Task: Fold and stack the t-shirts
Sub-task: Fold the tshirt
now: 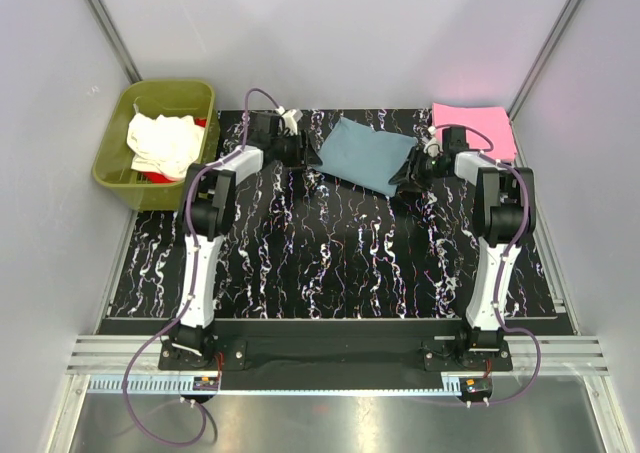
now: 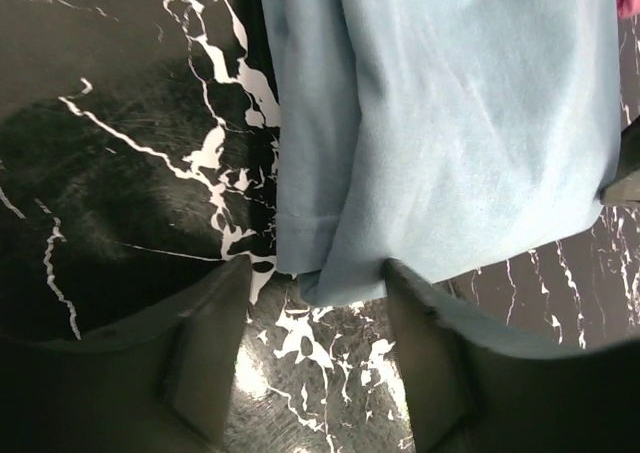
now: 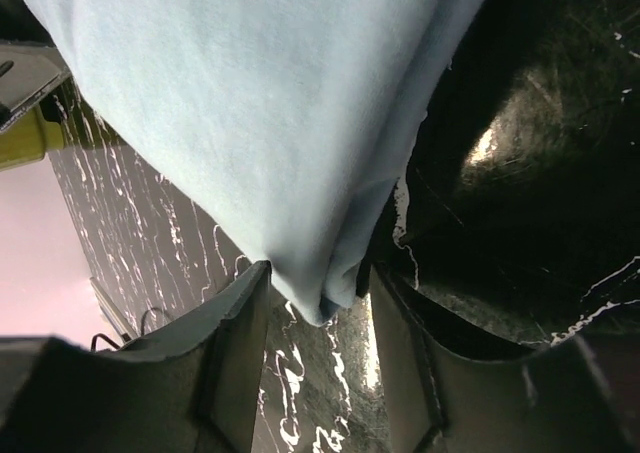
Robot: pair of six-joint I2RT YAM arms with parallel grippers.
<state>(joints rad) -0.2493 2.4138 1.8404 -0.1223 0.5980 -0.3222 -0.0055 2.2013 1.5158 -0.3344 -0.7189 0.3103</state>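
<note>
The folded blue-grey t-shirt (image 1: 360, 155) lies on the black marbled mat at the back centre. My left gripper (image 1: 300, 154) is at its left corner and my right gripper (image 1: 411, 169) at its right corner. In the left wrist view the left gripper (image 2: 318, 273) is open, with a shirt corner (image 2: 440, 123) just reaching between the fingertips. In the right wrist view the right gripper (image 3: 315, 278) is open, with a folded shirt corner (image 3: 270, 123) hanging between its fingers. The pink t-shirt (image 1: 472, 126) lies folded at the back right. The cream-white t-shirt (image 1: 162, 141) and the red one (image 1: 158, 177) are in the tub.
The olive-green tub (image 1: 118, 168) stands on the mat at the back left. The mat (image 1: 330, 263) ends near the white walls on both sides. A metal rail runs along the near edge by the arm bases.
</note>
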